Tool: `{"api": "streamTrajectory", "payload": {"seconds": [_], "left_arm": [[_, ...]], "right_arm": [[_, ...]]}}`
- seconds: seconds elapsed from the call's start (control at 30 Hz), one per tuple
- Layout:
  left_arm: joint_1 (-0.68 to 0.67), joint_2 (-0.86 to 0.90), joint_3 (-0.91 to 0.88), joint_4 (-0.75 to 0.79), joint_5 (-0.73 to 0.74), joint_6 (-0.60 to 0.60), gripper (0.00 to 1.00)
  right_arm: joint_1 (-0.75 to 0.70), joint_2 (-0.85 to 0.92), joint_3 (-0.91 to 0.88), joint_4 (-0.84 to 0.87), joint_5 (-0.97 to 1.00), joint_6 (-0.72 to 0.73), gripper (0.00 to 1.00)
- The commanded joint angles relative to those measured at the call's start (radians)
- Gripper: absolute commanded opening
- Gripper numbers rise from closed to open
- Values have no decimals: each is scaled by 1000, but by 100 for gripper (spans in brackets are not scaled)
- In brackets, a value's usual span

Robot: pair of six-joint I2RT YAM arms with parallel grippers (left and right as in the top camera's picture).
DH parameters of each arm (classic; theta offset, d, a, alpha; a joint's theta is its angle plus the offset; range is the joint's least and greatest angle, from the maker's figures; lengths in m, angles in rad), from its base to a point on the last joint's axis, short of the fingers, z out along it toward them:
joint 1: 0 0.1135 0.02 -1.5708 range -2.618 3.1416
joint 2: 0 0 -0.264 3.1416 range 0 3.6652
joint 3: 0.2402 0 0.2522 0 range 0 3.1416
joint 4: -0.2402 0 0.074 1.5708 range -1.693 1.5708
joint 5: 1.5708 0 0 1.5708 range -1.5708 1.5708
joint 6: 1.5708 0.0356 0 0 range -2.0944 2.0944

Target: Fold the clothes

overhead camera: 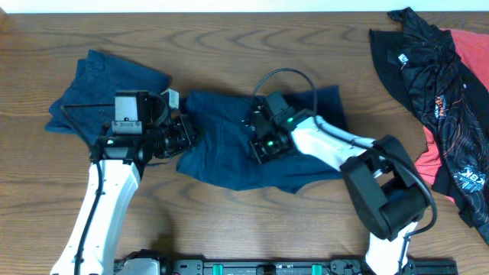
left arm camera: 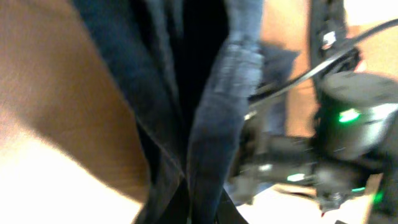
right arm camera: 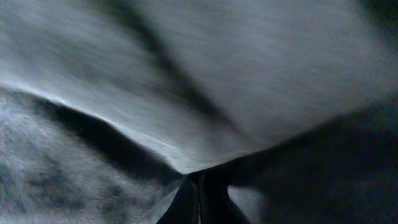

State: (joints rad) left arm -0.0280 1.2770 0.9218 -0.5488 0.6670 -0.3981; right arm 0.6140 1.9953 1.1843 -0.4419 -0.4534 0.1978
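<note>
A pair of dark navy shorts lies spread in the middle of the table. My left gripper is at its left edge, shut on a fold of the navy cloth, which hangs up out of the jaws in the left wrist view. My right gripper is on the middle of the shorts, shut on the cloth; the fabric fills the right wrist view around the jaws. A second navy pair lies folded at the back left.
A black patterned garment and a red one lie heaped at the right edge of the wooden table. The right arm's black cable loops over the shorts.
</note>
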Motion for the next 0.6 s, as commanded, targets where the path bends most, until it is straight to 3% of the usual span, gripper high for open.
{"api": "streamTrajectory", "payload": {"seconds": [0.0,0.17,0.4,0.57], "left_arm": [[5,-47,64,25,32,-35,6],[5,-49,64,60,5,-42,6],[5,-49,64,79,-124,-41,6],[5,-49,64,138,-138,-61,6]], "right_arm": [[71,34,-1,64,-14,64,1],[111,0,24,109,24,83,1],[-7,-166,106,-151,384,77,2],[-144,-237,107,-288,450,-18,2]]}}
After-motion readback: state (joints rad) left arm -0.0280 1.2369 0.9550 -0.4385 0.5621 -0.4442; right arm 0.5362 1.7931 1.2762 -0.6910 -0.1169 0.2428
